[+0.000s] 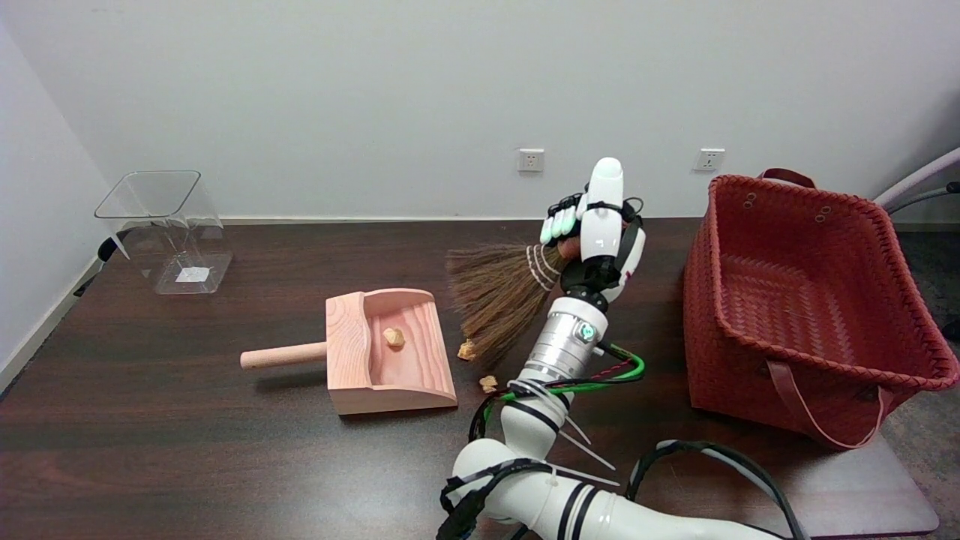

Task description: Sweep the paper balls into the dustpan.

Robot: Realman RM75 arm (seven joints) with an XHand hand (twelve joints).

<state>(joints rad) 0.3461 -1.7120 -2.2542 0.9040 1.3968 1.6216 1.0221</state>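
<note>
White arm segments wrapped in black and green cables are seen nearest the camera, rising from the lower right to the right hand (596, 232). Beneath everything lies the dark wood-grain worktop (150, 420). On its right side a large red woven basket (810, 300) is set, tilted, with its handles showing and one corner overhanging the worktop's edge. At the far left corner a clear plastic bin (169, 229) stands; a small white label can be made out at its bottom, but no writing on it can be read.

A straw broom (499, 296) is gripped at its bound neck by the right hand, whose fingers are closed around it; the bristles fan down and to the left, their tips reaching the worktop just right of the dustpan. The wooden dustpan (390, 352) lies left of centre, its round handle pointing left and its open mouth facing right.

One paper ball (393, 337) is lying inside the dustpan. A second paper ball (467, 349) is touched by the bristle tips, just beside the dustpan's mouth. A third paper ball (488, 383) rests on the worktop near the arm. No brand marks or legible text are visible on any item.
</note>
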